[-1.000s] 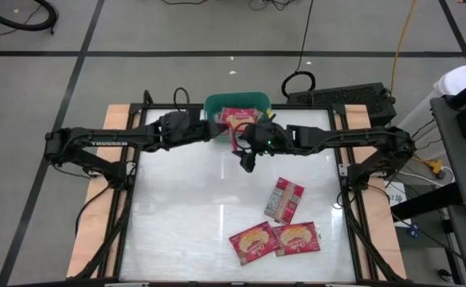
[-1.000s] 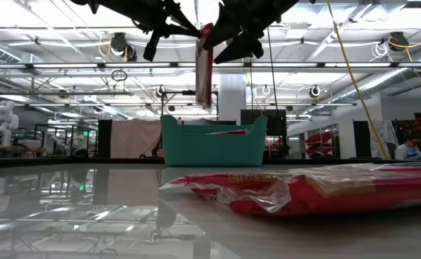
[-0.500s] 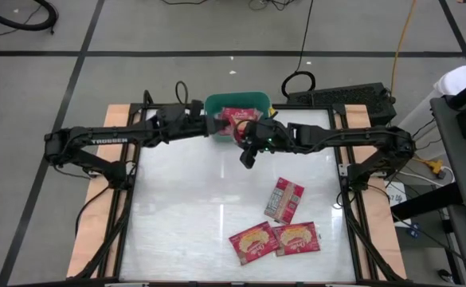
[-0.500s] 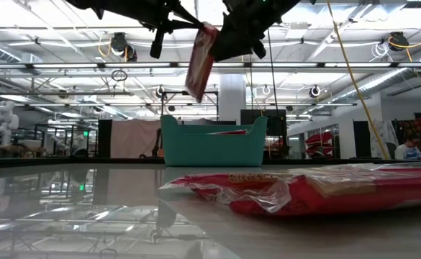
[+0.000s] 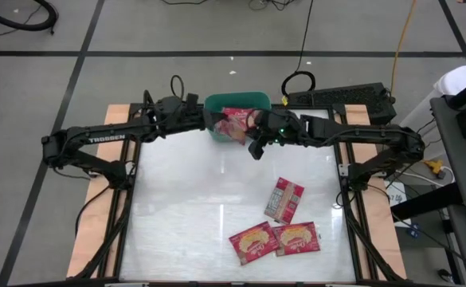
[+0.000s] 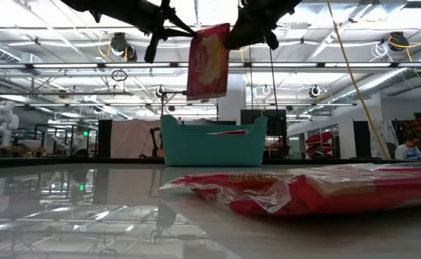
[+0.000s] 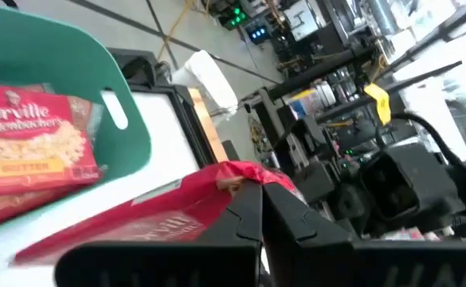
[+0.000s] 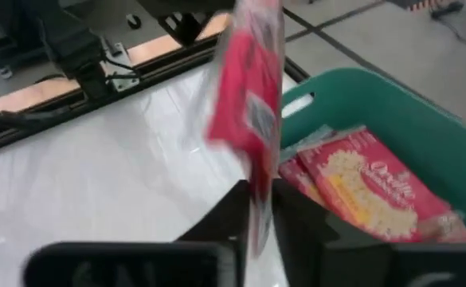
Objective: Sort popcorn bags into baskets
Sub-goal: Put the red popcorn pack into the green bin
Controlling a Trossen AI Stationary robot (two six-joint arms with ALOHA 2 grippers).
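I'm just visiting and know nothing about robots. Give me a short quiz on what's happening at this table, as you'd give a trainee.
1. True or false: the teal basket already holds popcorn bags.
2. How many popcorn bags lie on the table outside the basket? A) one B) three C) five
3. Fill in: the hanging popcorn bag is gripped by ____ grippers.

Key:
1. True; bags lie inside it.
2. B: one bag showing its printed panel, two bags showing popcorn.
3. Both: the left gripper and right gripper pinch it above the basket.

overhead, table-level, two wrist close-ups
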